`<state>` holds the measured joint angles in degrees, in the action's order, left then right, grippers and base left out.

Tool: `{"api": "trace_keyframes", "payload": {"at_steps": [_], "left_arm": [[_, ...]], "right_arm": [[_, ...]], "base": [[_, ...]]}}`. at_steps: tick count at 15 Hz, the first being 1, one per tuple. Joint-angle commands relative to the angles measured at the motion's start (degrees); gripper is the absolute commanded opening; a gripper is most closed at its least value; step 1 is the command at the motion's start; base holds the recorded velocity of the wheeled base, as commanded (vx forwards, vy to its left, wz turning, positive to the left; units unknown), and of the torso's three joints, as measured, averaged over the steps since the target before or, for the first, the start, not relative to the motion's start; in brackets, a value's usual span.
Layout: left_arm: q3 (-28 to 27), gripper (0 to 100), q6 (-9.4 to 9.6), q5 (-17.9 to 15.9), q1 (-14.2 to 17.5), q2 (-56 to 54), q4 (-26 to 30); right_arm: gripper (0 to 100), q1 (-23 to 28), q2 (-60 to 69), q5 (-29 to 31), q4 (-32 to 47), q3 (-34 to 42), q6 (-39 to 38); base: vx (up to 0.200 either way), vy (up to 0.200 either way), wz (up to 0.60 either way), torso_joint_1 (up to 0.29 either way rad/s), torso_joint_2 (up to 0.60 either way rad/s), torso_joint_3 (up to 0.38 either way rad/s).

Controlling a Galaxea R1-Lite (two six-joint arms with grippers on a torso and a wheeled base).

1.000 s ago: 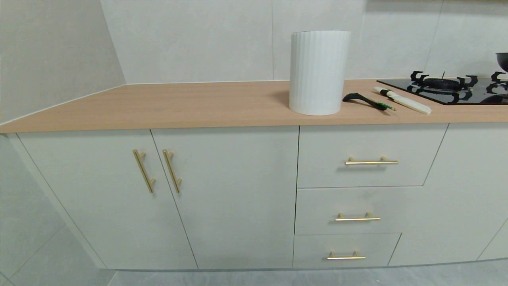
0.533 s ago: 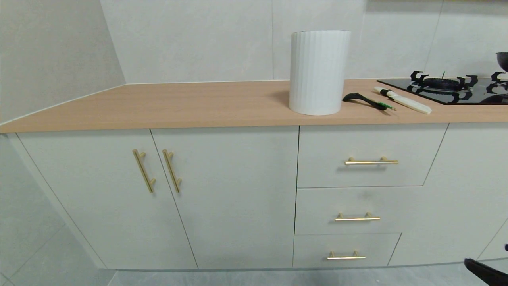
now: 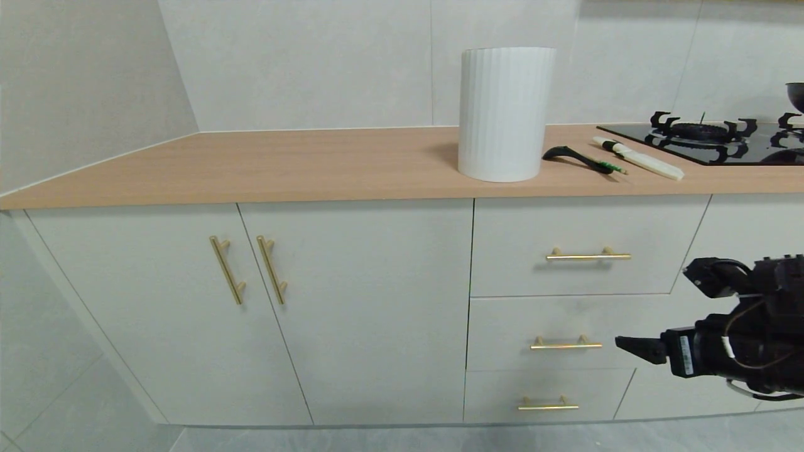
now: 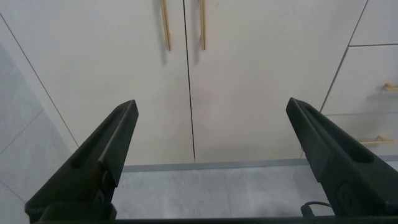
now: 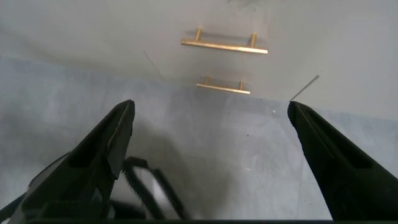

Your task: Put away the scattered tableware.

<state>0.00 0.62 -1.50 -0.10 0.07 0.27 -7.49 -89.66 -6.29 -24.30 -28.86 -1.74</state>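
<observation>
Head view: tall white ribbed cylindrical container, upright on a light wooden countertop. Just right of the container, flat on the wood, a black plastic ladle with a green-tipped handle. Just beyond it, farther right of the container, a long cream-white utensil with a black-and-green band. Neither utensil touching the container. Farther right still, a black glass gas hob. Below the container, pale grey drawer fronts with gold bar handles. Below and left of it, two pale grey cupboard doors with gold handles.

Black right gripper low and to the right of the container, in front of the drawer fronts, well below the countertop and well apart from both utensils.

Right wrist view: that gripper spread wide, nothing between its fingers, with two gold drawer handles and grey tiled floor beyond.

Left wrist view: black left gripper likewise spread wide and holding nothing, facing the cupboard doors, floor beneath.
</observation>
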Motion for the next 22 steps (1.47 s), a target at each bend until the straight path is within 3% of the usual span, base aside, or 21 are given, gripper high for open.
{"api": "trace_keyframes", "payload": {"at_steps": [1, 3, 11, 22], "left_arm": [[0.0, 100, -0.01, 0.0, 0.1, 0.0, 0.0], [0.0, 100, -0.01, 0.0, 0.0, 0.0, 0.0], [0.0, 100, -0.01, 0.0, 0.0, 0.0, 0.0], [0.0, 100, -0.01, 0.0, 0.0, 0.0, 0.0]], "right_arm": [[100, 0.6, -15.6, 0.1, -7.5, -2.3, 0.2], [100, 0.6, -22.8, 0.4, -13.3, -4.7, 0.6], [100, 1.0, -38.7, 2.2, -18.4, -15.1, 0.7], [100, -1.0, -46.8, 9.6, -21.0, -21.9, -0.9]], "base": [[0.0, 0.0, 0.0, 0.0, 0.0, 0.0], [0.0, 0.0, 0.0, 0.0, 0.0, 0.0], [0.0, 0.0, 0.0, 0.0, 0.0, 0.0], [0.0, 0.0, 0.0, 0.0, 0.0, 0.0]]}}
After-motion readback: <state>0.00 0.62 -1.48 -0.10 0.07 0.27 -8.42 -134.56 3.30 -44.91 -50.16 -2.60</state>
